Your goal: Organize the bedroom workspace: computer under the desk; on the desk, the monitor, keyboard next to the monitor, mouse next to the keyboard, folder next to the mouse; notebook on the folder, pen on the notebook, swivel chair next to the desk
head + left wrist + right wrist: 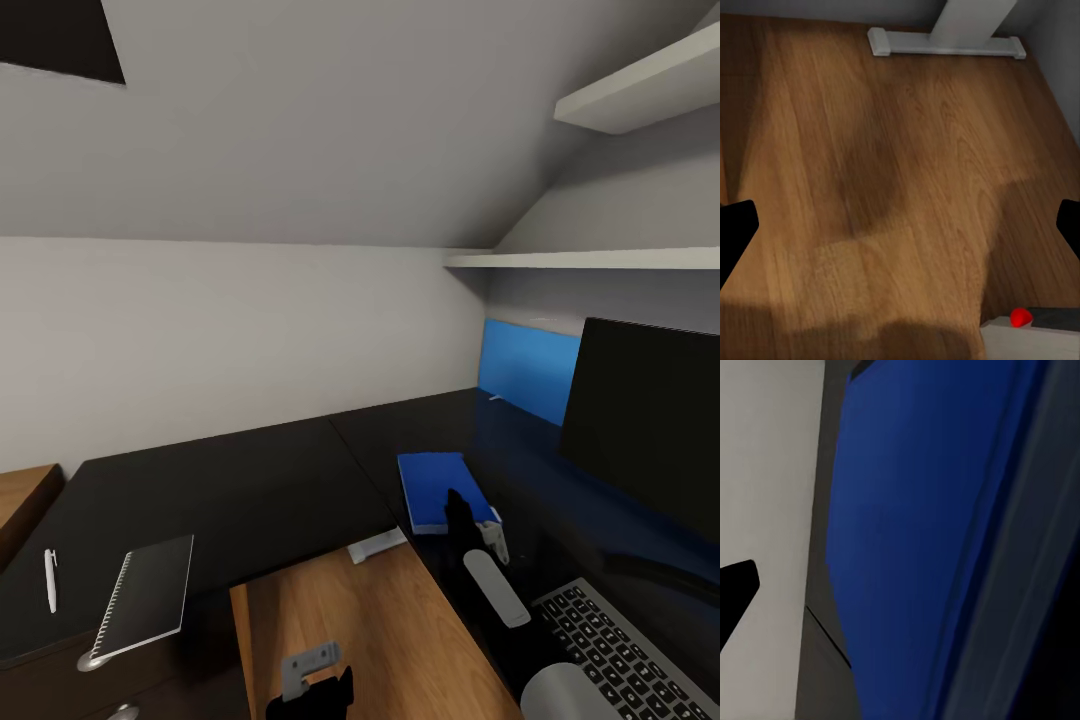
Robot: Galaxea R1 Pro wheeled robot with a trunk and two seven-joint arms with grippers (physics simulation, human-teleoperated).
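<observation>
On the black desk [250, 480], the pen [50, 580] lies at nine o'clock, just beside the notebook [145, 597]. The left pincer [900, 225] hangs spread over the wood floor [870, 172]. The blue folder [435, 488] lies mid-desk, the right pincer [470, 515] at its near edge; I cannot tell its grip. At four o'clock sits the keyboard [630, 650], the monitor [650, 410] behind.

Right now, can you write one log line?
flat bright-blue folder: on black desk | right hand: at folder, grip unclear | spiral notebook: apart
</observation>
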